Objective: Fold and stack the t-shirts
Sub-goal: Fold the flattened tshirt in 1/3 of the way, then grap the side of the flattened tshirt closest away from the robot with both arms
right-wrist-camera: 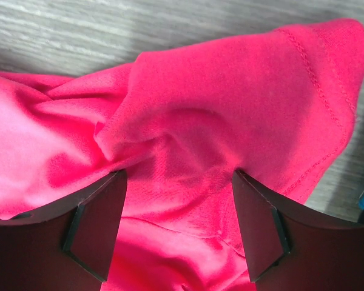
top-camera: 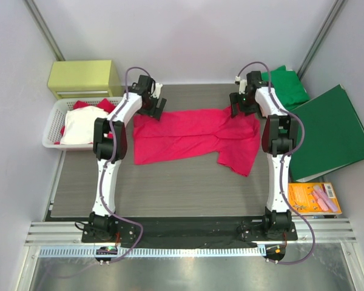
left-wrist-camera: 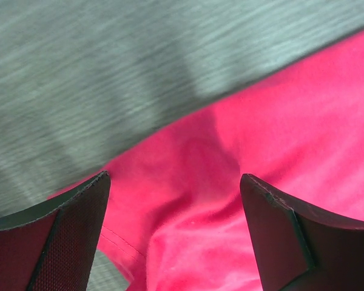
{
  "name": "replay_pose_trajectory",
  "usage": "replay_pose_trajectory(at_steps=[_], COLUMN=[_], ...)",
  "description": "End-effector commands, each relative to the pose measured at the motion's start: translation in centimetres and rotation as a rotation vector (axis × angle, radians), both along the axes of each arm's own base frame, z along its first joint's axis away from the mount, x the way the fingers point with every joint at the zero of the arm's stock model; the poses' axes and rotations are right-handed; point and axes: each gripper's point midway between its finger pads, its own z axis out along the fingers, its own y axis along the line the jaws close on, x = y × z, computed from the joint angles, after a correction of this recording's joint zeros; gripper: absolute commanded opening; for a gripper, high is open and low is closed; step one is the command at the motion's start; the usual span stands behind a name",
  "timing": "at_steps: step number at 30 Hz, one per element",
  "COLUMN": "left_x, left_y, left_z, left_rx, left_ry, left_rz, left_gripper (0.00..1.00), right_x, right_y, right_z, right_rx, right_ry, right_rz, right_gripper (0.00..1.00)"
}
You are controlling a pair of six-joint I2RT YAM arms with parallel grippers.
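Lying spread along the far part of the desk [top-camera: 170,188], the red shirt [top-camera: 194,136] stretches between the two arms, its body somewhat wrinkled. One part of it trails toward the near edge on the right side.

The left end effector [top-camera: 153,109] hangs over the shirt's far-left corner. In its wrist view the fingers [left-wrist-camera: 79,230] stand wide apart, with a hemmed edge of red cloth and bare grey desk below them. Whether they touch the cloth cannot be told.

The right end effector [top-camera: 239,108] sits at the shirt's far-right end. Its fingers [right-wrist-camera: 97,230] are also spread, and a bunched fold of red cloth rises into the gap between them, with a stitched hem curling off to the right.

A green shirt [top-camera: 288,85] lies at the far-right corner, beside a dark-green folder [top-camera: 333,133] along the right edge. A white basket [top-camera: 48,130] at the left edge holds a beige shirt [top-camera: 82,126] and some more red cloth. A yellow-green box [top-camera: 85,77] stands just beyond the basket.
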Motion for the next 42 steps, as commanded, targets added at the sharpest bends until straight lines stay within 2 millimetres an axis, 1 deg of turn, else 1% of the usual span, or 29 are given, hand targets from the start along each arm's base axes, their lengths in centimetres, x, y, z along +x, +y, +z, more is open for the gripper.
replay_pose_trajectory(at_steps=[1, 3, 4, 5, 7, 8, 9, 11, 12, 14, 15, 16, 17, 18, 19, 21, 22, 23, 24, 25, 26, 27, 29, 31, 32, 36, 37, 38, 42], left_x=[-0.1, -0.6, -0.4, -0.5, -0.6, -0.5, -0.5, -0.6, -0.5, -0.9, -1.1, -1.5, -2.0, -2.7, -4.0, -7.1, -9.6, -12.0, -14.0, -16.4, -19.9, -21.5, -24.6, -26.1, -27.2, -28.1, -27.8, -26.4, -24.3], left_y=[-0.6, -0.3, -0.3, -0.3, -0.2, -0.2, -0.2, -0.1, 0.1, 0.2, 0.2, 0.4, 0.5, 0.7, 0.9, 0.7, 0.1, -0.1, -0.4, -0.8, -1.7, -2.0, -1.7, -1.4, -1.7, -1.6, -1.4, -1.3, 2.4], left_z=[1.4, 1.3, 2.1, 2.4, 3.3, 3.8, 4.3, 6.4, 7.4, 10.3, 11.3, 13.8, 14.7, 15.5, 17.4, 17.6, 15.9, 17.1, 16.6, 15.2, 15.2, 15.0, 13.5, 12.1, 11.9, 8.8, 8.2, 7.7, 5.9], left_rx=[-0.017, -0.009, -0.01, -0.011, -0.012, -0.013, -0.013, -0.013, -0.013, -0.017, -0.02, -0.023, -0.028, -0.031, -0.045, -0.092, -0.135, -0.174, -0.201, -0.232, -0.289, -0.308, -0.315, -0.304, -0.327, -0.326, -0.312, -0.297, -0.093], left_ry=[-0.025, -0.028, -0.054, -0.056, -0.072, -0.079, -0.089, -0.128, -0.146, -0.192, -0.209, -0.251, -0.261, -0.261, -0.276, -0.207, -0.124, -0.101, -0.044, 0.041, 0.148, 0.206, 0.35, 0.425, 0.482, 0.603, 0.581, 0.515, 0.394], left_rz=[-0.02, -0.029, -0.032, -0.034, -0.035, -0.033, -0.035, -0.032, -0.032, -0.033, -0.032, -0.031, -0.027, -0.015, -0.007, -0.001, -0.029, -0.033, -0.054, -0.084, -0.167, -0.193, -0.203, -0.215, -0.223, -0.156, -0.143, -0.135, -0.012], left_gripper=[0.88, 0.88, 0.89, 0.89, 0.89, 0.89, 0.89, 0.89, 0.89, 0.89, 0.89, 0.89, 0.89, 0.89, 0.89, 0.89, 0.89, 0.89, 0.89, 0.89, 0.89, 0.89, 0.89, 0.88, 0.88, 0.89, 0.89, 0.89, 0.9], right_x=[-0.2, 0.2, -0.1, 0.4, 0.2, 0.3, -0.1, -0.7, -1.5, -2.5, -3.8, -4.9, -5.8, -7.5, -9.4, -12.9, -15.5, -17.7, -20.4, -22.7, -24.6, -27.1, -29.3, -31.1, -31.7, -31.9, -31.7, -31.4, -30.2], right_y=[0.8, 1.2, 1.2, 1.3, 1.7, 1.9, 2.1, 2.5, 3.0, 3.4, 3.6, 4.0, 4.1, 4.0, 3.8, 2.9, 2.3, 1.7, 1.2, 0.8, -0.3, -1.0, -2.8, -3.9, -4.0, -4.0, -3.9, -3.8, -2.5], right_z=[-1.4, -0.4, -0.1, 1.7, 3.3, 5.8, 6.5, 9.1, 11.5, 14.6, 17.8, 19.1, 20.3, 23.4, 23.8, 25.8, 25.4, 23.6, 25.1, 24.4, 22.4, 23.7, 22.8, 23.2, 22.4, 21.3, 20.8, 20.5, 19.0], right_rx=[0.047, 0.067, 0.069, 0.07, 0.091, 0.095, 0.096, 0.092, 0.086, 0.072, 0.068, 0.062, 0.056, 0.051, 0.035, 0.018, -0.003, -0.029, -0.044, -0.06, -0.105, -0.14, -0.216, -0.252, -0.256, -0.26, -0.254, -0.247, -0.184], right_ry=[0.021, -0.019, -0.025, -0.07, -0.103, -0.149, -0.155, -0.2, -0.239, -0.297, -0.353, -0.365, -0.38, -0.429, -0.39, -0.38, -0.317, -0.252, -0.285, -0.25, -0.194, -0.245, -0.239, -0.277, -0.261, -0.257, -0.24, -0.236, -0.217], right_rz=[0.008, 0.019, 0.024, 0.027, 0.039, 0.044, 0.049, 0.075, 0.09, 0.118, 0.128, 0.142, 0.152, 0.152, 0.144, 0.128, 0.12, 0.136, 0.145, 0.158, 0.16, 0.175, 0.147, 0.156, 0.163, 0.17, 0.171, 0.167, 0.191], right_gripper=[0.76, 0.76, 0.76, 0.76, 0.78, 0.78, 0.79, 0.79, 0.8, 0.81, 0.81, 0.82, 0.84, 0.84, 0.84, 0.86, 0.86, 0.86, 0.86, 0.87, 0.87, 0.87, 0.9, 0.92, 0.93, 0.93, 0.93, 0.93, 0.92])
